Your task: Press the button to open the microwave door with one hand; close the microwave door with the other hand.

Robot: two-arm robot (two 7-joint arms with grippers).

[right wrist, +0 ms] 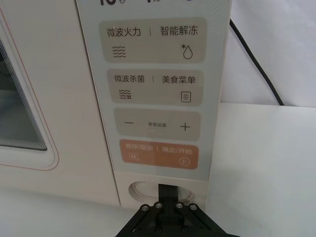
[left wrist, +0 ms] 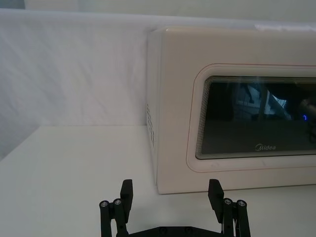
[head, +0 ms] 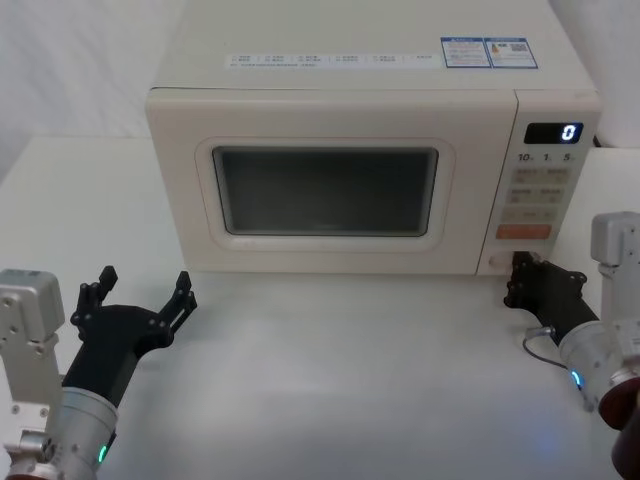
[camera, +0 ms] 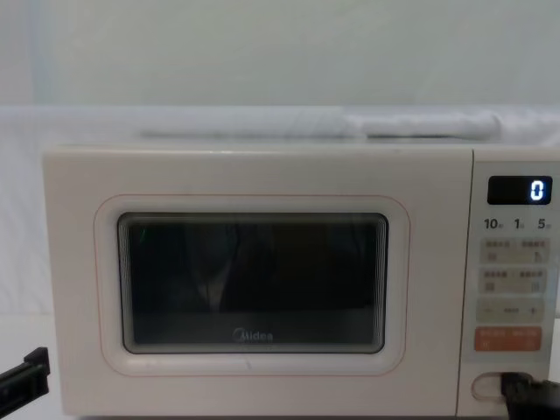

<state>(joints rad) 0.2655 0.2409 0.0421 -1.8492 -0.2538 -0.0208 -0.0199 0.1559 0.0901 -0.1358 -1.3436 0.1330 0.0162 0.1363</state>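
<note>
The cream microwave door (head: 320, 190) with its dark window lies flush with the microwave's front, shut. Low on the keypad strip sits the pill-shaped button (right wrist: 141, 190). My right gripper (right wrist: 168, 189) is shut, and its joined black fingertips rest against the right part of the button. From the chest view the same tip (camera: 522, 387) meets the button (camera: 484, 385) at the microwave's lower right corner. My left gripper (head: 143, 292) hovers open over the table in front of the door's left end, a short way from it; its two fingers (left wrist: 127, 191) point at the door (left wrist: 256, 118).
Above the button are an orange key (right wrist: 158, 154), pale keys and a display (head: 553, 132) reading 0. A black cable (right wrist: 254, 64) runs down behind the microwave's right side. White table (head: 350, 380) stretches in front, with a white backdrop behind.
</note>
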